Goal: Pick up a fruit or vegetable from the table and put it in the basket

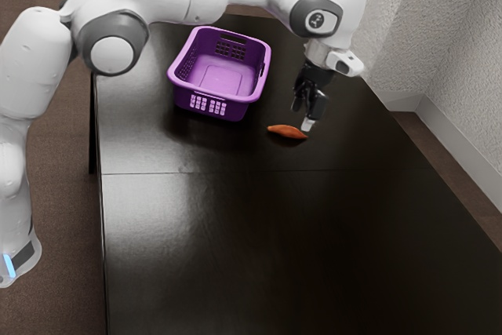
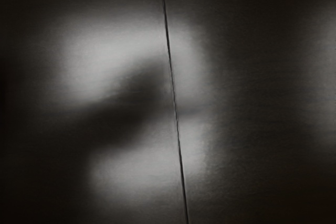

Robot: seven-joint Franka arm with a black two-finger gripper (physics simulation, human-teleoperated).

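And here's the gripper (image 1: 303,118), pointing down, its two fingers spread, nothing pinched between them! With twelve o'clock at the exterior view's top, the orange, tapered vegetable (image 1: 287,132) lies on the dark table (image 1: 259,249), toward seven o'clock from the gripper; its four o'clock end is close beside the pale fingertip (image 1: 308,125), whether touching, we can't tell. Over at ten o'clock from the vegetable sits the purple basket (image 1: 250,100), upright, well apart. The wrist view brings us glossy tabletop, pale reflections and a thin dark seam (image 2: 172,95).
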